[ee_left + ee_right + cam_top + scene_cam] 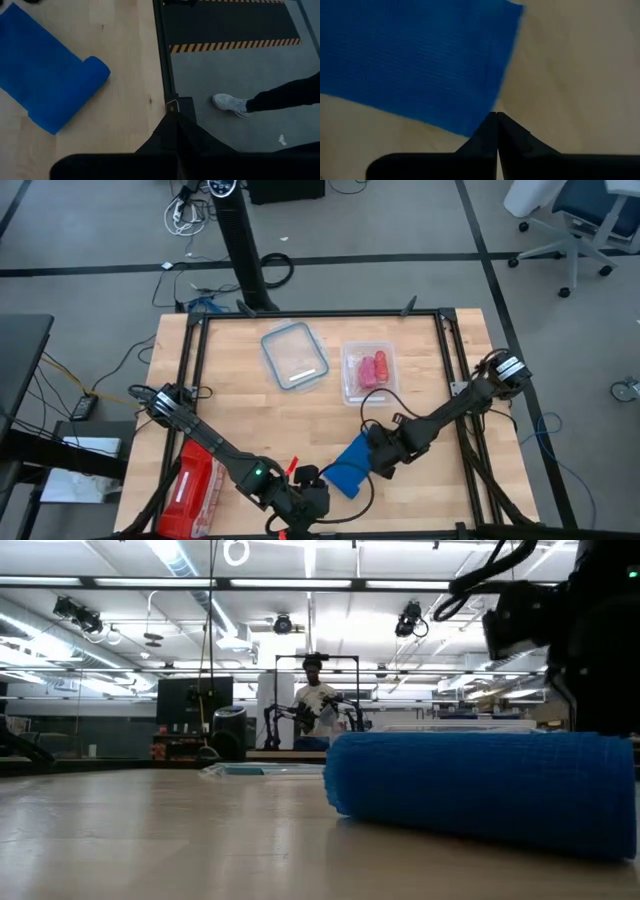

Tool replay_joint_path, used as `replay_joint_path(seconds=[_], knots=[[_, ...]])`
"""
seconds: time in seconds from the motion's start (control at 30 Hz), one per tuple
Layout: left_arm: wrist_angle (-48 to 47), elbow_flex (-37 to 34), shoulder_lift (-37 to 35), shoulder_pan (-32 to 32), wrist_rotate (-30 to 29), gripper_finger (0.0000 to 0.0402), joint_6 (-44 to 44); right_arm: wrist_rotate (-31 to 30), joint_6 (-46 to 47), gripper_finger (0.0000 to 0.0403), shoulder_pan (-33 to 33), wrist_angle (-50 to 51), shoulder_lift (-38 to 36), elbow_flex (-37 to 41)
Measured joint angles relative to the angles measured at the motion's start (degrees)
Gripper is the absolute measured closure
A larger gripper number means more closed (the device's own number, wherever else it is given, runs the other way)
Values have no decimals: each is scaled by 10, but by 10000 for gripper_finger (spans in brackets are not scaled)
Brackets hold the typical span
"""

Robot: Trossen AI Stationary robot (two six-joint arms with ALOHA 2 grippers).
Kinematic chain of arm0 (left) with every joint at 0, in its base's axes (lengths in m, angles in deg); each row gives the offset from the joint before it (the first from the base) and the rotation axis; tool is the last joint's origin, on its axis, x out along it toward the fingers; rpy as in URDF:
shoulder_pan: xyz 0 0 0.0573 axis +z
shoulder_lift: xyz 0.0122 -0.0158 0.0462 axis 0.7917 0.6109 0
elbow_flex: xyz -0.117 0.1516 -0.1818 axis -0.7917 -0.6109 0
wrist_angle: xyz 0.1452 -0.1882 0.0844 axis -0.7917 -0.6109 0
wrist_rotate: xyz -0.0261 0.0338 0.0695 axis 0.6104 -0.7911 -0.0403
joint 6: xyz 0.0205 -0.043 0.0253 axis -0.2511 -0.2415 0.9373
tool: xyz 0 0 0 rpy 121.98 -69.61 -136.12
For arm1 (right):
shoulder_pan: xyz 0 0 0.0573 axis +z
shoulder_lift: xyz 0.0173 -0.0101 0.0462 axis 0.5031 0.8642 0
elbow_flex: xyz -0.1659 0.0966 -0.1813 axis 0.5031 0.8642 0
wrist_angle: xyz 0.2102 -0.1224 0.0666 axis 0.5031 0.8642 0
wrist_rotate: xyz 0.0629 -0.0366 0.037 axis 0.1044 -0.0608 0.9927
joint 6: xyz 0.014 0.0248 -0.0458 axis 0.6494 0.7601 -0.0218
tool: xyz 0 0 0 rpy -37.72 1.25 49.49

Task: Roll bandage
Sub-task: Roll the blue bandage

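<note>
The bright blue bandage (348, 467) lies on the table near its front edge. One end is wound into a short roll (95, 70); the rest lies flat (415, 55). In the low view the roll (480, 790) rests on its side on the wood. My right gripper (374, 461) is shut and points steeply down at the bandage's right side, its tips (496, 115) at the flat part's edge. My left gripper (305, 498) is shut too; it hangs to the left of the bandage, over the table's front edge (162, 75), apart from the bandage. My right gripper comes from above with shut fingers, pointing down at the edge of the bandage's flat part near a corner (487, 110). Whether the tips touch the cloth or the wood beside it, I cannot tell. The bandage lies on the table.
A clear lid (295, 356) and a clear box with pink-red rolls (368, 370) lie at the far middle. A red wrapped pack (195, 485) lies at the near left. A person's shoe (229, 103) stands on the floor just past the front edge.
</note>
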Motion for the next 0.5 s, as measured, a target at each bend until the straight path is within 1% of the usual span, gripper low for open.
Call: replay_joint_path(seconds=[0.07, 0.17, 0.23, 0.37, 0.43, 0.5], knots=[[1, 0, 0, 0, 0, 401, 3, -1, 10, 400, 5, -3, -14, 0], [7, 0, 0, 3, 0, 401, 13, -2, 21, 399, 18, -40, -38, 0], [7, 0, 0, 7, 0, 401, 14, 0, 22, 401, 29, -91, -46, 0], [-6, 0, 0, 20, -3, 401, 14, 6, 18, 401, 51, -233, -52, -1], [-10, 0, 0, 24, -11, 401, 15, 8, 18, 401, 58, -286, -46, -1], [-4, 0, 0, 24, -22, 401, 23, 10, 19, 401, 66, -318, -40, -1]])
